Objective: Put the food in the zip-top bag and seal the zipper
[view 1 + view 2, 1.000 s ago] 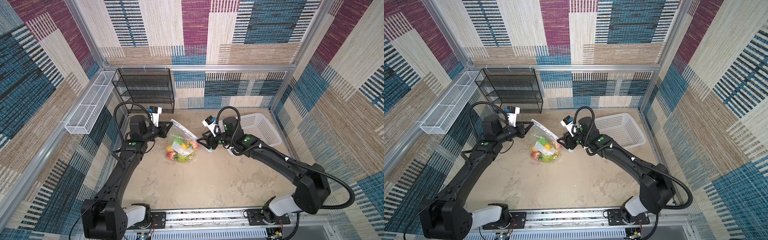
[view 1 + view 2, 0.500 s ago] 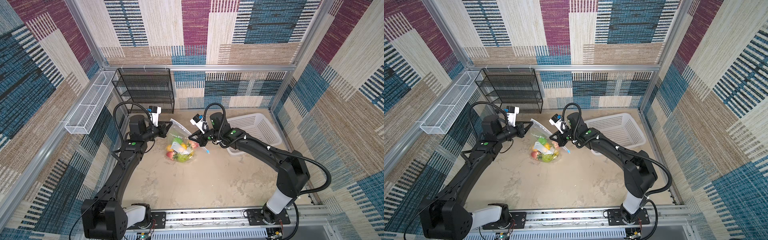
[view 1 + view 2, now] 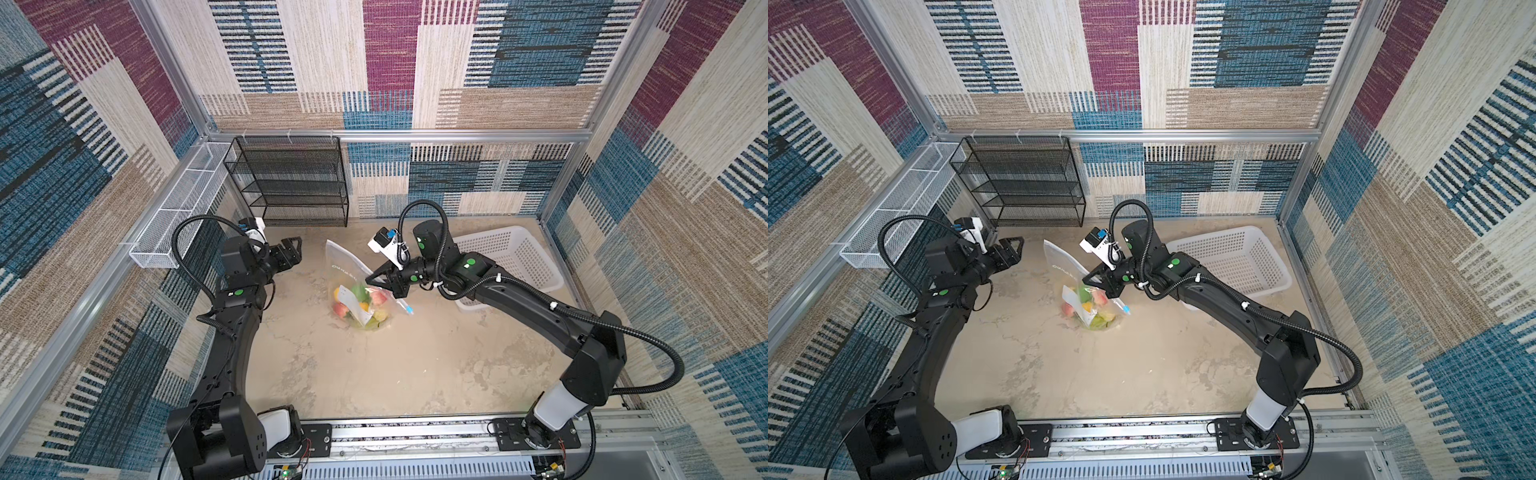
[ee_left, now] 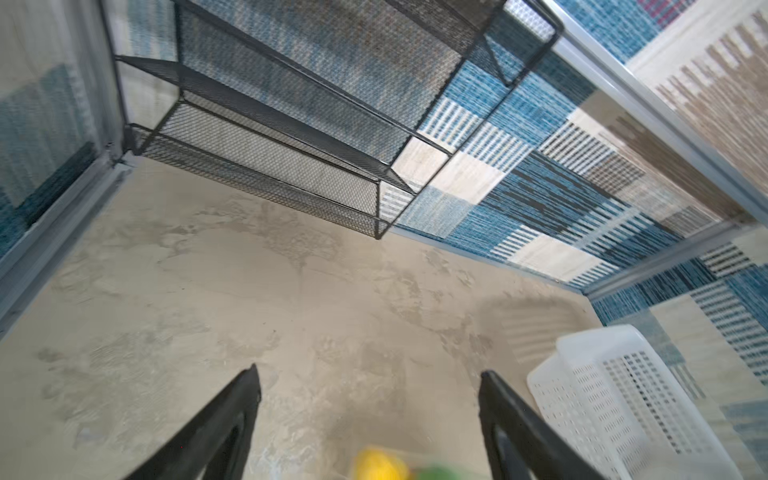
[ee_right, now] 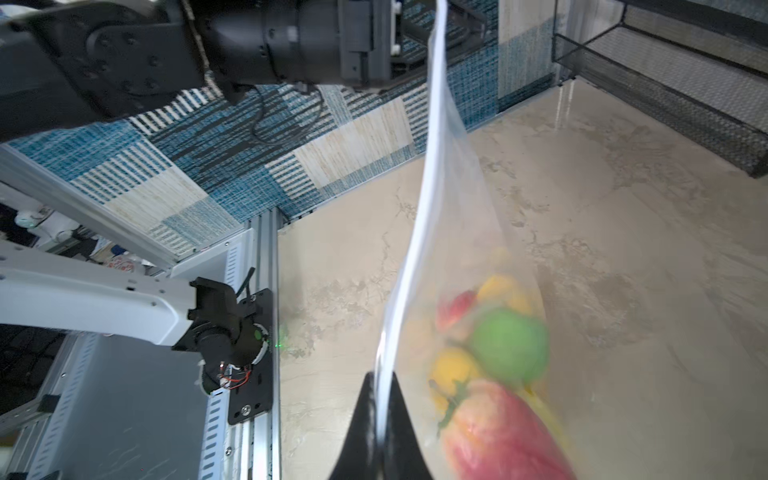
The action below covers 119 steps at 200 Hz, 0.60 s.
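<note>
In both top views the zip-top bag [image 3: 347, 270] [image 3: 1065, 266] stands between the two arms near the middle of the surface [image 3: 353, 365], one corner pointing up and the food [image 3: 361, 303] bunched red, green and yellow in its lower end. The right pincer [image 3: 368, 279] is clamped on the bag's upper edge, and the light-blue slider tab [image 3: 409, 309] hangs at the low end of that edge. The left pincer [image 3: 297, 250] is spread wide, holds nothing, and stands apart from the bag's raised corner. A white basket [image 3: 511, 257] sits behind the right arm and a black wire rack [image 3: 291, 183] stands by the back wall. In the left wrist view the two black fingers [image 4: 232, 415] stand far apart over bare surface, with blurred yellow and green food at the picture's edge between them, the basket off to one side and the rack beyond. In the right wrist view the black fingers are pressed together on the zipper [image 5: 419, 208], a white track running away towards the left arm [image 5: 249, 41]. The clear bag wall spreads beside it, with a green fruit [image 5: 509, 345] and yellow and red ones inside.
</note>
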Each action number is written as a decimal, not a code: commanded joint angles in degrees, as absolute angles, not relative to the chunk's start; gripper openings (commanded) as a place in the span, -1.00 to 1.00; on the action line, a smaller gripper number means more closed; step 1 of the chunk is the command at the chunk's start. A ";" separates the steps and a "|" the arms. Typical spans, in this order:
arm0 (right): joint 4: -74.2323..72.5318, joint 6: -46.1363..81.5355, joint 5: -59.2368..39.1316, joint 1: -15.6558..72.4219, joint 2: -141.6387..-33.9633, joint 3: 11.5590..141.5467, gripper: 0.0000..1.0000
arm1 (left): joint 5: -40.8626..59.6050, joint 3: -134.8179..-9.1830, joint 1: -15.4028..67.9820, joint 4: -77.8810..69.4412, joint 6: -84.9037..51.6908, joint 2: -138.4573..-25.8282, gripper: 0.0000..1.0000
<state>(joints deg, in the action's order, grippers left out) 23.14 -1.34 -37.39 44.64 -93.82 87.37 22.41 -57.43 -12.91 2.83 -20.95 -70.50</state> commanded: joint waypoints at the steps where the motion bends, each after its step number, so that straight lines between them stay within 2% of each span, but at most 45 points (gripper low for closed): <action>1: 23.78 -1.90 -44.28 45.50 -92.14 87.85 -1.00 | 20.13 -57.05 -14.85 1.32 -22.83 -70.57 0.70; 26: 22.43 -0.71 -47.84 45.70 -89.62 85.81 -1.00 | 20.55 -56.61 -15.14 0.58 -23.43 -70.65 0.69; 51: 20.24 -0.78 -46.79 45.70 -87.33 82.24 -1.00 | 21.82 -56.54 -15.20 -0.30 -24.49 -71.13 0.68; 84: 19.16 -1.43 -35.78 45.15 -90.12 80.57 -1.00 | 23.96 -56.51 -15.18 -1.13 -25.79 -71.95 0.67; 119: 18.38 -1.36 -22.30 43.05 -100.54 86.41 -1.00 | 25.55 -56.67 -15.20 -1.80 -26.54 -71.85 0.66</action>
<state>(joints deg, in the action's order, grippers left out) 21.65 -1.37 -33.47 43.99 -95.44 83.07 23.35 -56.53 -15.14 0.69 -25.32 -71.99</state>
